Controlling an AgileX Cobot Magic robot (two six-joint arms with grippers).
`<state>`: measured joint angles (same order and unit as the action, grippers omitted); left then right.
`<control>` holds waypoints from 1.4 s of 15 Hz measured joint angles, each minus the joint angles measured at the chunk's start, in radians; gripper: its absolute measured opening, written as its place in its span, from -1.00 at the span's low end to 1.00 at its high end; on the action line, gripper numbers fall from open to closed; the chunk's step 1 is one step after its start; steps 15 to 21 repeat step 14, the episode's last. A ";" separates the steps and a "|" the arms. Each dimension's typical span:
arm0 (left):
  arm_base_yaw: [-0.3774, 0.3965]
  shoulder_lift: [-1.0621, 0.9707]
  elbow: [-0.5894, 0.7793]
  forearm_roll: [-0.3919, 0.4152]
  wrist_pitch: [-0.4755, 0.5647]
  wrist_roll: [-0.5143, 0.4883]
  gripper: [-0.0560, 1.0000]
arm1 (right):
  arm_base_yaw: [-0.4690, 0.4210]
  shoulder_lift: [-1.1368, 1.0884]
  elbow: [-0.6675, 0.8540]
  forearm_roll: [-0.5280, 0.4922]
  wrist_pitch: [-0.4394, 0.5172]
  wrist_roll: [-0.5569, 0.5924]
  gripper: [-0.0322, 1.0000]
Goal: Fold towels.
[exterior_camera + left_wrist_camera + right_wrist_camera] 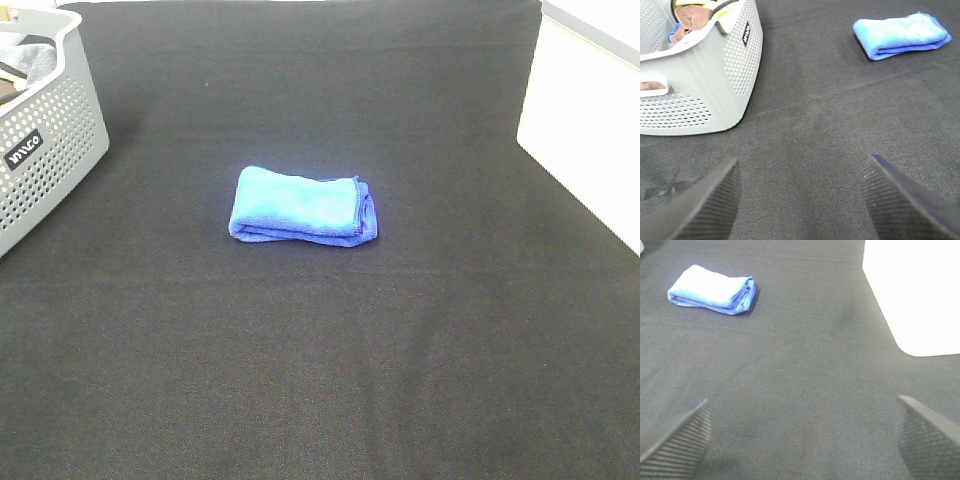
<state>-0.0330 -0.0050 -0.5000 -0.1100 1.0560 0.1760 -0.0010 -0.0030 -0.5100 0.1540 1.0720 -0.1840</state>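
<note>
A bright blue towel [303, 206] lies folded into a small thick rectangle in the middle of the black table cloth [320, 360]. It also shows in the left wrist view [900, 35] and in the right wrist view [712, 289]. Neither arm shows in the exterior high view. My left gripper [800, 200] is open and empty, high over the cloth, well back from the towel. My right gripper [802, 440] is open wide and empty, also far from the towel.
A perforated grey basket [45, 140] stands at the table's far left, holding mixed cloths [690, 17]; it is close to my left gripper. A white bin stands on the cloth at the right.
</note>
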 joint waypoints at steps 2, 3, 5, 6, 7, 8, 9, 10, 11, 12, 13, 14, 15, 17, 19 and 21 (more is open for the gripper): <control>0.000 0.000 0.000 0.000 0.000 0.000 0.36 | 0.000 0.000 0.000 0.000 0.000 0.000 0.84; 0.000 0.000 0.000 0.000 0.000 0.000 0.36 | 0.000 0.000 0.000 0.000 0.000 0.000 0.84; 0.000 0.000 0.000 0.000 0.000 0.000 0.36 | 0.000 0.000 0.000 0.000 0.000 0.000 0.84; 0.000 0.000 0.000 0.000 0.000 0.000 0.36 | 0.000 0.000 0.000 0.000 0.000 0.000 0.84; 0.000 0.000 0.000 0.000 0.000 0.000 0.36 | 0.000 0.000 0.000 0.000 0.000 0.000 0.84; 0.000 0.000 0.000 0.000 0.000 0.000 0.36 | 0.000 0.000 0.000 0.000 0.000 0.000 0.84; 0.000 0.000 0.000 0.000 0.000 0.000 0.36 | 0.000 0.000 0.000 0.000 0.000 0.000 0.84; 0.000 0.000 0.000 0.001 0.000 0.000 0.36 | 0.000 0.000 0.000 0.000 0.000 0.000 0.84; 0.000 0.000 0.000 0.001 0.000 0.000 0.36 | 0.000 0.000 0.000 0.000 0.000 0.000 0.84; 0.000 0.000 0.000 0.001 0.000 0.000 0.36 | 0.000 0.000 0.000 0.000 0.000 0.000 0.84; 0.000 0.000 0.000 0.001 0.000 0.000 0.36 | 0.000 0.000 0.000 0.000 0.000 0.000 0.84; 0.000 0.000 0.000 0.001 0.000 0.000 0.36 | 0.000 0.000 0.000 0.000 0.000 0.000 0.84; 0.000 0.000 0.000 0.001 0.000 0.000 0.36 | 0.000 0.000 0.000 0.000 0.000 0.000 0.84; 0.000 0.000 0.000 0.001 0.000 0.000 0.36 | 0.000 0.000 0.000 0.000 0.000 0.000 0.84; 0.000 0.000 0.000 0.001 0.000 0.000 0.36 | 0.000 0.000 0.000 0.000 0.000 0.000 0.84; 0.000 0.000 0.000 0.001 0.000 0.000 0.36 | 0.000 0.000 0.000 0.000 0.000 0.000 0.84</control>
